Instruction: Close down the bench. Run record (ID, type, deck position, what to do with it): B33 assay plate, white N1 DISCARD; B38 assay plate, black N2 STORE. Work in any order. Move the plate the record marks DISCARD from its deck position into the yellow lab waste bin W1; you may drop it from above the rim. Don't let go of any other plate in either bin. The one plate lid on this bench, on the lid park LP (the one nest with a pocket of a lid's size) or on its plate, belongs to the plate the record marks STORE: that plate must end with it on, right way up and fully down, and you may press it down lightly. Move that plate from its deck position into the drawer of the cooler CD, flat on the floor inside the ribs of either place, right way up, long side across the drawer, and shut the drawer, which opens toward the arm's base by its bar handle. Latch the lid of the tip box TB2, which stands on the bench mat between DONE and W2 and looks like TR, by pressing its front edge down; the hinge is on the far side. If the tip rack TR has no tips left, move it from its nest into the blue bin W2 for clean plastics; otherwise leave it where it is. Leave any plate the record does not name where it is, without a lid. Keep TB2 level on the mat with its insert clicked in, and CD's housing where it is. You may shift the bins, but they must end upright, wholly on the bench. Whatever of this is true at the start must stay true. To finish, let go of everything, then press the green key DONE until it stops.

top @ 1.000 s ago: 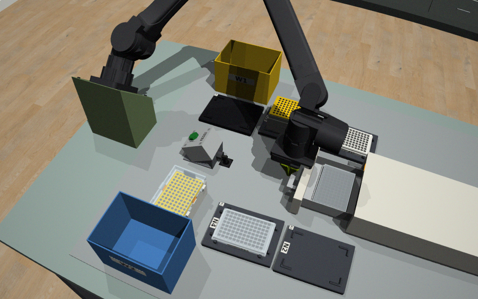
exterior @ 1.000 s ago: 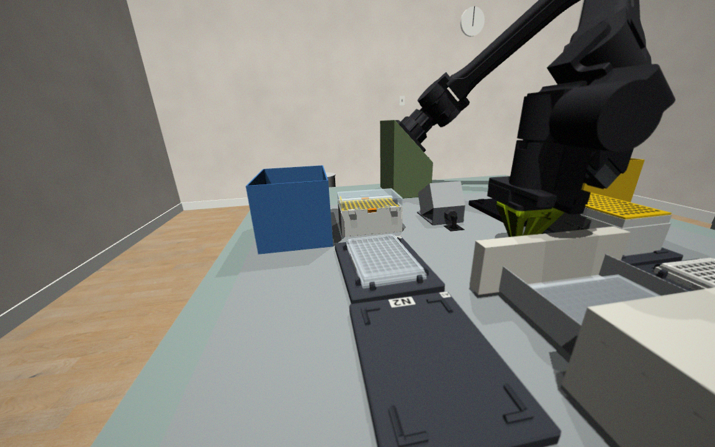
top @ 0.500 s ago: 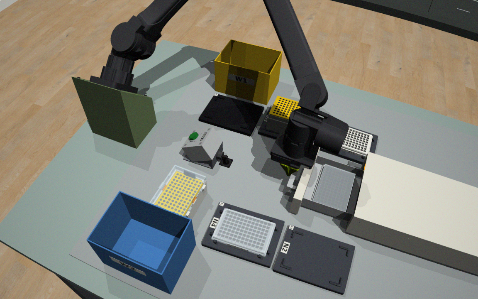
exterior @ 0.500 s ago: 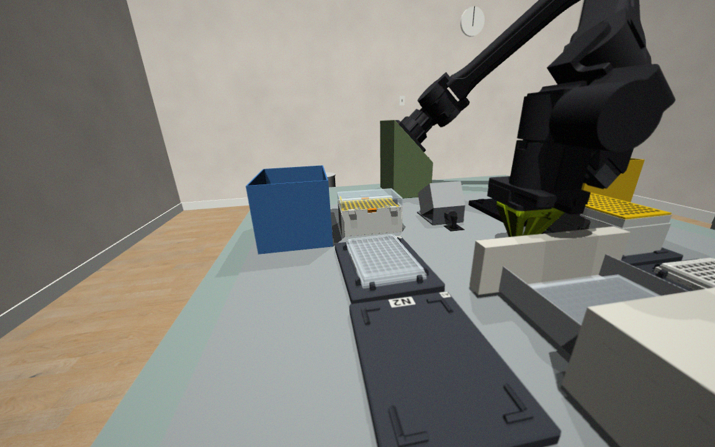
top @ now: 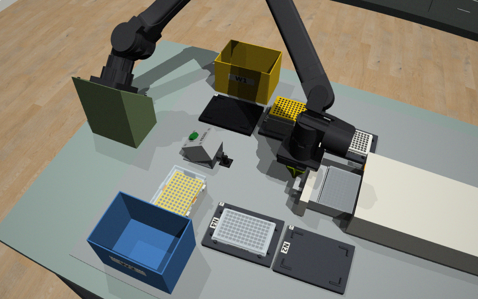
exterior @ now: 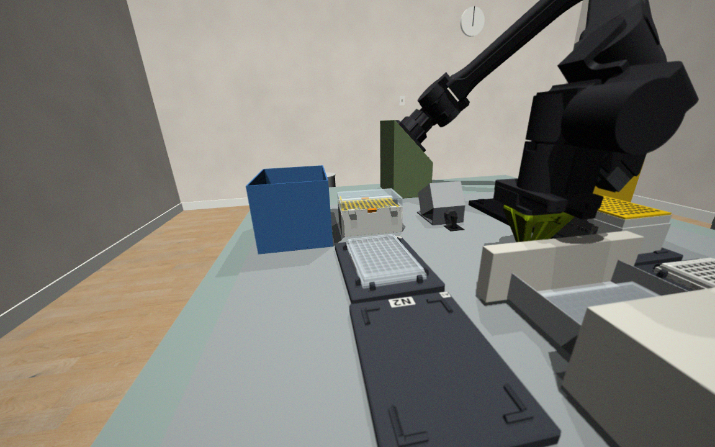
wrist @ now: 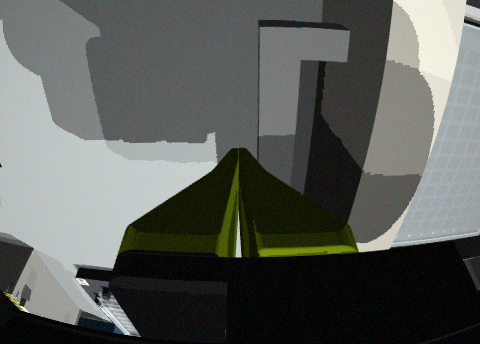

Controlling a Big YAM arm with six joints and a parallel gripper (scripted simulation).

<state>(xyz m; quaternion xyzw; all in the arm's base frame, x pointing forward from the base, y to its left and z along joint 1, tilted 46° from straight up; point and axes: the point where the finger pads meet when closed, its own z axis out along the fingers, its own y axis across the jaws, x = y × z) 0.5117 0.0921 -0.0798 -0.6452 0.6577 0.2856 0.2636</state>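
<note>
My gripper (top: 295, 171) is shut and empty, pointing down. It is at the outer face of the cream front panel (top: 306, 190) of cooler CD's drawer, beside the bar handle (wrist: 302, 78). The drawer stands partly open. A plate with a grey lid (top: 339, 188) lies flat inside it, long side across. The gripper also shows in the exterior view (exterior: 535, 225) and the wrist view (wrist: 238, 204). A white plate (top: 360, 143) sits on its nest behind my wrist. The yellow bin W1 (top: 248, 70) is at the back. Nest N2 (top: 313, 256) holds nothing.
CD's long cream housing (top: 430, 211) fills the right side. Tip rack TR (top: 288, 107) with a yellow top stands beside a black nest (top: 231, 113). The green DONE key (top: 193, 136), tip box TB2 (top: 179, 191) and blue bin W2 (top: 142, 239) are on the left. A clear plate (top: 243, 231) is on N4.
</note>
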